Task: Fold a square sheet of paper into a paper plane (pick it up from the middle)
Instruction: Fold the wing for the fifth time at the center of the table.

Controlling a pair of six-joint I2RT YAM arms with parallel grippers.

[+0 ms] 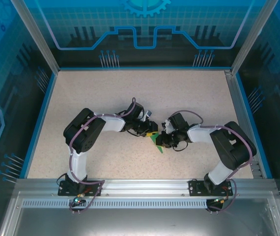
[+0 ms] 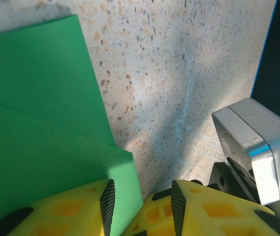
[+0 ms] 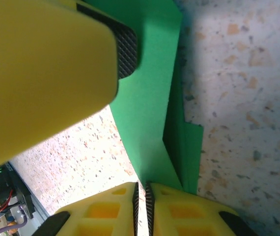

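The square sheet of paper (image 1: pixel 157 146) is bright green and partly folded, lying mid-table between both grippers. In the left wrist view the sheet of paper (image 2: pixel 42 123) shows layered flaps with a diagonal crease. My left gripper (image 2: pixel 142 206) is open, its left finger resting over the paper's corner and its right finger over bare table. In the right wrist view a flap of the paper (image 3: pixel 150 98) rises off the table and narrows into my right gripper (image 3: pixel 142 204), whose jaws are still slightly apart at its edge. The left gripper's finger (image 3: pixel 46 64) sits on the paper's far part.
The speckled table (image 1: pixel 105 93) has a blue rim and transparent blue walls around it. An aluminium rail (image 1: pixel 140 184) runs along the near edge by the arm bases. A silver metal part of the right arm (image 2: pixel 253 147) stands close to my left fingers.
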